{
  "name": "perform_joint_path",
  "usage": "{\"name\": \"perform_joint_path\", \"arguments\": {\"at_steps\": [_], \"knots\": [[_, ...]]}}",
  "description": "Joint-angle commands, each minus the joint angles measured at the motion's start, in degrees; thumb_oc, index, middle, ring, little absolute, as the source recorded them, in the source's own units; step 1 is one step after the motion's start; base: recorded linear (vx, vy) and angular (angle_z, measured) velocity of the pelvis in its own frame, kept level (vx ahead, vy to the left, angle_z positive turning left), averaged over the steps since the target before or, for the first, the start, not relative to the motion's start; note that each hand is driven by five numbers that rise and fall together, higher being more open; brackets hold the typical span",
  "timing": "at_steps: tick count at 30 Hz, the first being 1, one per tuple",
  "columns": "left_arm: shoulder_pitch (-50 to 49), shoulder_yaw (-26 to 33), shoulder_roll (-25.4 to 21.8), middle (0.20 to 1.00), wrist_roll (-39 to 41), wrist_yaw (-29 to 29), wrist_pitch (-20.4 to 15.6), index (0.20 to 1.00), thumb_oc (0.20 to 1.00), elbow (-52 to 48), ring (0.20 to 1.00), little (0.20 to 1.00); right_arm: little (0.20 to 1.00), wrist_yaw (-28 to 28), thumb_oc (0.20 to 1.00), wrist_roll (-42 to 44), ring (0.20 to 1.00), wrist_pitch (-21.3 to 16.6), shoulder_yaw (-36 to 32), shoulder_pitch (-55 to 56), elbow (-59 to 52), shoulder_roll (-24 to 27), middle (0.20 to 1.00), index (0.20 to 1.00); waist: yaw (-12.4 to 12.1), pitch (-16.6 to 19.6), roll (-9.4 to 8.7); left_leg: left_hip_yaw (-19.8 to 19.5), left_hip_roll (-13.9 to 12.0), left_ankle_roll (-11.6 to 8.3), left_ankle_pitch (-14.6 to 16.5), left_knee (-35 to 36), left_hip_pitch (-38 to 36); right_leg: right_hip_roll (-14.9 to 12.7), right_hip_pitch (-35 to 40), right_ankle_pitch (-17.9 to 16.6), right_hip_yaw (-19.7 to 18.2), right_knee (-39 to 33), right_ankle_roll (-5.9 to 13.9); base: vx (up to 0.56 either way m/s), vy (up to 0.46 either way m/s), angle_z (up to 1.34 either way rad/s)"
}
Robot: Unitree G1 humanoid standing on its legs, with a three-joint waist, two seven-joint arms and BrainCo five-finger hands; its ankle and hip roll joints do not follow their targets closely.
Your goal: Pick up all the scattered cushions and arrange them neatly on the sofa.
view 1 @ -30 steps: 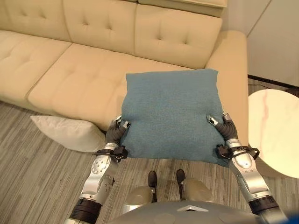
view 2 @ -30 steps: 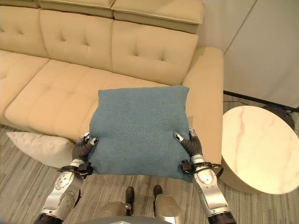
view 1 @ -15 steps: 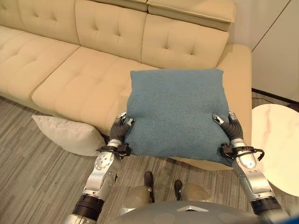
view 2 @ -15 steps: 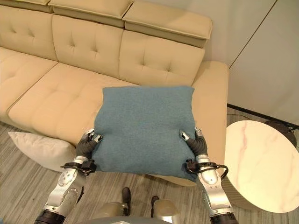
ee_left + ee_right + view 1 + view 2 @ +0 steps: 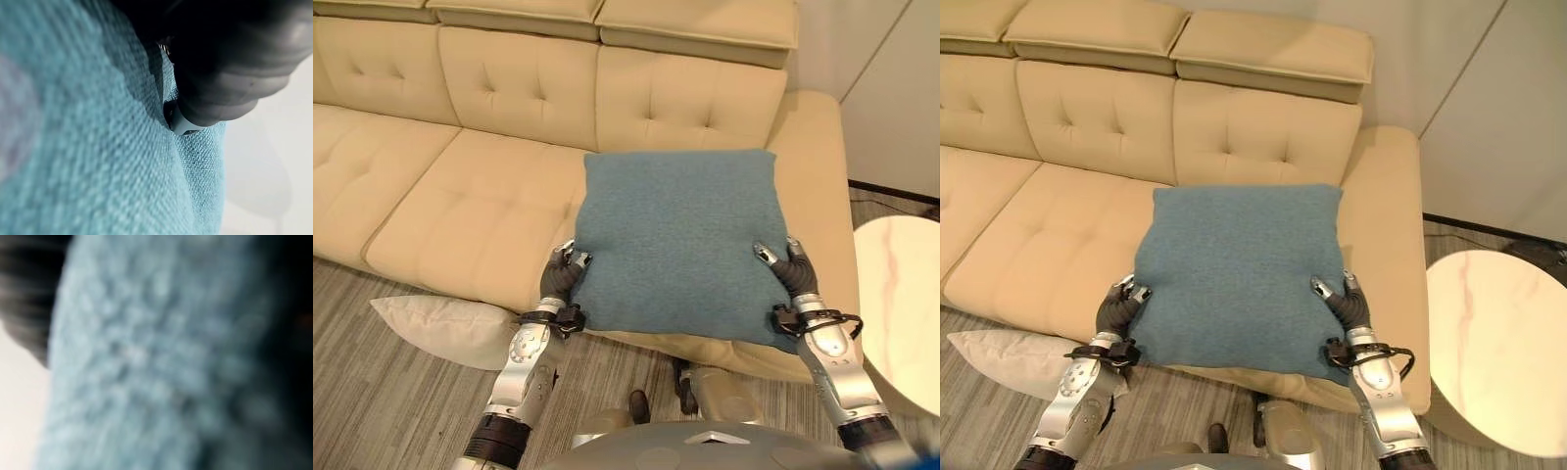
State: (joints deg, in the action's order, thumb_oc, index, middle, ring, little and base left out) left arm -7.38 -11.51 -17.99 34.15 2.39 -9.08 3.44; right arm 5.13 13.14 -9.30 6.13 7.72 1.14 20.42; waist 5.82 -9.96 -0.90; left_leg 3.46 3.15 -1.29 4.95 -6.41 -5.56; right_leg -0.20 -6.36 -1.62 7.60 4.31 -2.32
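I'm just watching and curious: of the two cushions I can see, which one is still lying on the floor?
The white cushion, lying on the wood floor at the sofa front. The blue cushion is held up over the seat by the left hand and right hand.

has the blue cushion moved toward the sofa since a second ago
Yes. The blue cushion, gripped by the left hand and right hand, now overlaps more of the sofa seat, its near edge past the seat's front.

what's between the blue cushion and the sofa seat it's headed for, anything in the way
Nothing visible. The blue cushion is held at its left and right sides by the left hand and right hand, over the right end of the sofa; the seat showing beside it is bare. The white cushion lies on the floor, off to the left.
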Motion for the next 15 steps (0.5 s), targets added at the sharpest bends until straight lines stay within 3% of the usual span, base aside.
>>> {"name": "perform_joint_path", "arguments": {"at_steps": [1, 3, 5, 8, 11, 15], "knots": [[3.4, -1.0, -0.1, 0.200, -1.0, -5.0, -5.5, 0.200, 0.200, -9.4, 0.200, 0.200, 0.200, -0.8, 0.200, 0.5, 0.200, -7.2, 0.0, -4.4, -6.4, -1.3, 0.200, 0.200, 0.7, 3.4, -3.24, 2.3, 0.2, -0.87, 2.0, -10.6, 6.9, -1.1, 3.7, 2.2, -4.2, -2.9, 6.06, 0.12, -0.006, 0.24], [3.2, -0.6, -0.2, 0.200, -1.4, -4.4, -5.3, 0.200, 0.200, -9.5, 0.200, 0.200, 0.200, -0.5, 0.200, 0.8, 0.200, -7.1, -0.3, -4.3, -6.2, -1.3, 0.200, 0.200, 0.1, 3.5, -4.15, 2.2, -0.8, 0.04, 3.7, -9.2, 9.1, -1.7, 4.4, 2.6, -5.4, -3.3, 6.15, 0.14, 0.043, -0.14], [3.3, 0.3, -0.5, 0.200, -2.5, -2.7, -5.4, 0.200, 0.200, -10.4, 0.200, 0.200, 0.200, 0.3, 0.200, 0.9, 0.200, -6.6, -0.2, -4.4, -5.4, -1.3, 0.200, 0.200, -0.9, 3.0, -4.35, -2.5, -2.8, -0.69, -0.5, -3.5, 11.3, -0.9, 5.4, 3.5, -8.2, -3.0, 5.93, 0.20, 0.117, -0.68], [3.3, 0.5, -0.4, 0.200, -2.5, -1.7, -6.2, 0.200, 0.200, -11.0, 0.200, 0.200, 0.200, 1.1, 0.200, 0.2, 0.200, -6.4, -0.1, -4.8, -4.7, -0.9, 0.200, 0.200, -1.7, 2.7, -3.76, -7.1, -3.4, -1.71, -3.2, -0.9, 12.6, -0.6, 6.3, 4.4, -10.5, -2.5, 5.84, 0.15, 0.135, -0.90], [3.1, 0.5, -0.6, 0.200, -2.7, -1.8, -6.4, 0.200, 0.200, -10.9, 0.200, 0.200, 0.200, 1.4, 0.200, -1.8, 0.200, -6.4, -0.6, -4.6, -4.9, -0.7, 0.200, 0.200, -1.3, 3.9, -2.48, -6.0, -4.1, -1.41, -3.2, 2.9, 9.3, -1.1, 7.6, 5.0, -11.2, -3.0, 6.25, 0.19, 0.236, -0.77], [3.5, 1.0, -1.6, 0.200, -3.1, -0.7, -6.7, 0.200, 0.200, -10.6, 0.200, 0.200, 0.200, 2.8, 0.200, -4.9, 0.200, -6.0, -0.7, -6.9, -5.7, -0.7, 0.200, 0.200, -1.4, 5.0, -1.57, -3.0, -2.7, 0.06, -2.4, 5.7, 5.7, -2.7, 8.0, 4.2, -13.5, -3.2, 7.77, 0.11, 0.221, -0.45]]}}
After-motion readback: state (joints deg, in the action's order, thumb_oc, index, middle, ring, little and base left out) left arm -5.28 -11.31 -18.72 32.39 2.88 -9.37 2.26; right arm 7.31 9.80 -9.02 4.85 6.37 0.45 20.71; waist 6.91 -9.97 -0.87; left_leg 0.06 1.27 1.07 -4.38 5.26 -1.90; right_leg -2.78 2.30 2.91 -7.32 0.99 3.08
